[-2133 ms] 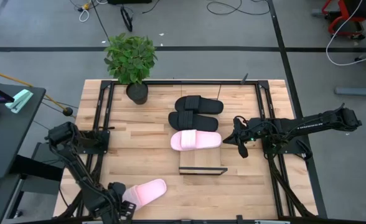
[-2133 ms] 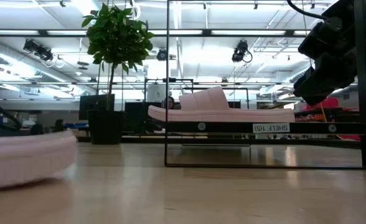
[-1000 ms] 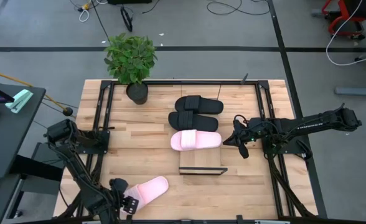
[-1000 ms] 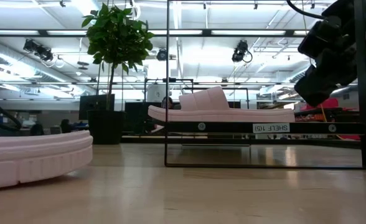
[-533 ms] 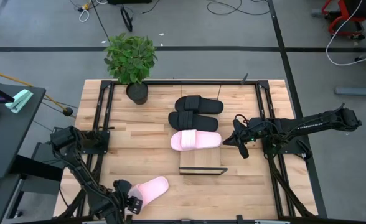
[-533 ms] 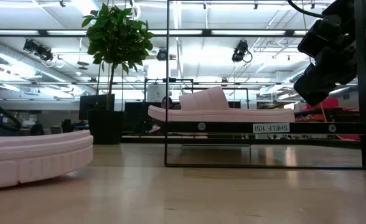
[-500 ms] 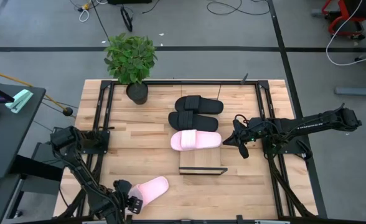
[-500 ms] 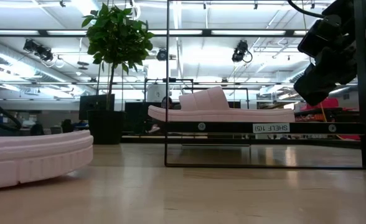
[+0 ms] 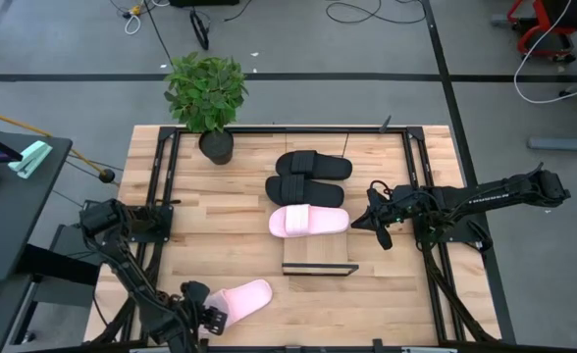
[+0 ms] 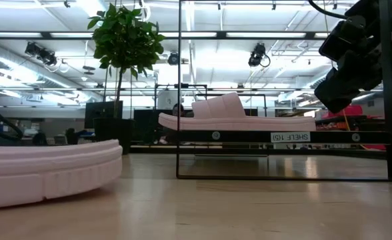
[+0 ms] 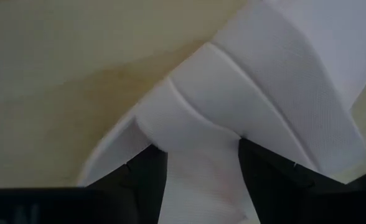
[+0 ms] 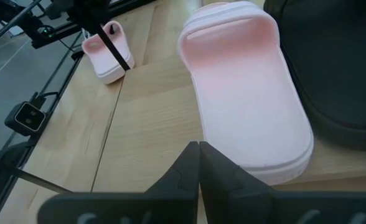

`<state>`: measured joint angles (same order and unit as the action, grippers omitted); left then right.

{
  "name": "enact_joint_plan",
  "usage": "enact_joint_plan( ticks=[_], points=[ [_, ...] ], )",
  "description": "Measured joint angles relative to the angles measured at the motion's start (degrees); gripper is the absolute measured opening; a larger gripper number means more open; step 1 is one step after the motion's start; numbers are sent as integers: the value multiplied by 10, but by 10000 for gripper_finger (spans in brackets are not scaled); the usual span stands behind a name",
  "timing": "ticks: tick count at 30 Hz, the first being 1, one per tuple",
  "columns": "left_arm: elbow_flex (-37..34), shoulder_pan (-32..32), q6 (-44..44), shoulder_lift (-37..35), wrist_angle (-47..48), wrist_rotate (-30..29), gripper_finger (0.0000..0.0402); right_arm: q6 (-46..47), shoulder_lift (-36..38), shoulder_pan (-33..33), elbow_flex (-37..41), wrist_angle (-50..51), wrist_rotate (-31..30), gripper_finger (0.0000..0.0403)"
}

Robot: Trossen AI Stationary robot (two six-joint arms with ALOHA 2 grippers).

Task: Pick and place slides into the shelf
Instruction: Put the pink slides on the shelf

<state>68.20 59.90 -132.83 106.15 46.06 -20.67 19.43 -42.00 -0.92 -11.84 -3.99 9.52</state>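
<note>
One light pink slide (image 9: 245, 294) lies sole down on the tabletop near the near left corner, and also shows in the low view (image 10: 43, 173). My left gripper (image 9: 210, 315) points steeply down and is closing on this slide's left end. Two black slides (image 9: 308, 176) and a second pink slide (image 9: 308, 221) lie side by side on the shelf (image 9: 318, 257), a light-wood board on a black frame. My right gripper (image 9: 380, 233) hangs shut and holds nothing, just right of the shelved pink slide. My left gripper has the pink slide's broad strap (image 11: 201, 168) between its two parted fingers (image 11: 147, 180), at the slide's left end. The fingers come from above, slanting down. The slide's sole stays on the table.
A potted plant (image 9: 208, 98) stands at the far left of the table. A black frame (image 9: 161, 196) runs around the tabletop. Bare wood lies between the tabletop slide and the shelf's near end.
My left gripper has sunk a little onto the pink slide. The slide has slid along the table, its free end going toward the table's right; in the low view it reaches farther across than before.
</note>
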Motion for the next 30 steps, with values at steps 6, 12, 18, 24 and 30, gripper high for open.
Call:
enact_joint_plan(
  ticks=[6, 12, 18, 24, 30],
  points=[
    [0, -10, 0, 0, 66, -1, 186, 0, 0, 0, 0, 0, 0, 13],
    [0, -12, -1, 0, 108, -2, 170, 2, 0, 0, 0, 0, 0, 13],
    [-1, -16, 0, 0, 111, -8, 165, 1, 0, 0, 0, 0, 0, 13],
    [-1, -5, -1, -8, 112, -6, 168, 1, 0, 0, 0, 0, 0, 13],
    [14, 5, -1, -44, 142, -4, 165, 1, 0, 0, 0, 0, 0, 13]
  ],
)
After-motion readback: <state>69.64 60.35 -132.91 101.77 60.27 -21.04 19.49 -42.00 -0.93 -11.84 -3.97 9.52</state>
